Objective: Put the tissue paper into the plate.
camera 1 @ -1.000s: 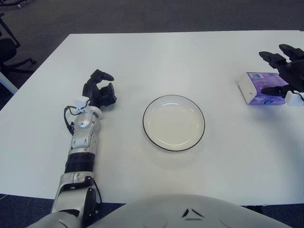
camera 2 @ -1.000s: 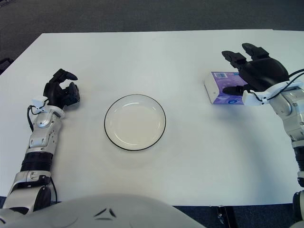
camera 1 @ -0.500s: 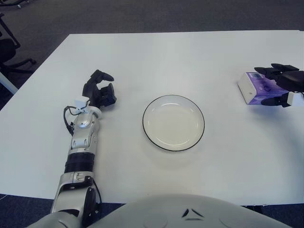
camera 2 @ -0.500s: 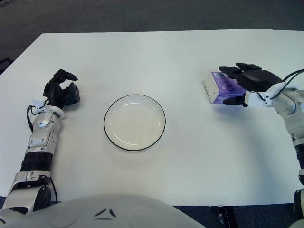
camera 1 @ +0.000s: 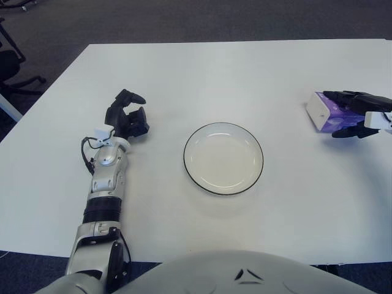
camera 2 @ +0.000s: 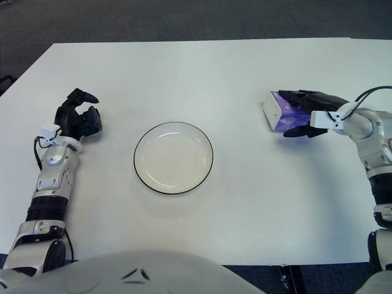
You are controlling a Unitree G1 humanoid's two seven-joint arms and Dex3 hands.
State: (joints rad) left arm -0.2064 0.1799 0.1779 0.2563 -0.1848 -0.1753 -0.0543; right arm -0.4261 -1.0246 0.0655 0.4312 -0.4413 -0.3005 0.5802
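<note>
Left hand (camera 2: 78,116): resting on the white table (camera 2: 202,67) at the left side, forearm lying flat along the surface. Fingers curled loosely toward one another, enclosing nothing. Well apart from the plate.

Plate (camera 2: 173,157): round, white, with thin dark rim. Positioned flat on the table near the centre, between the two hands. Nothing on it.

Tissue paper pack (camera 2: 277,112): purple wrapper with white end face turned toward the plate. Located on the table at the right side, well apart from the plate, tilted slightly with the white end angled left. Contact with the table surface not clearly determinable from either view.

Right hand (camera 2: 309,111): reaching in from the right edge, palm turned down over the pack. Dark fingers (camera 2: 293,97) laid along the far top edge of the pack; thumb (camera 1: 344,131) held open beside the near side. Open around the tissue paper pack, with the pack's right portion hidden under the hand. White wrist section and dark cable visible just behind the hand.

Lower edge of both views: rounded grey torso shell (camera 1: 245,272) of the robot.
</note>
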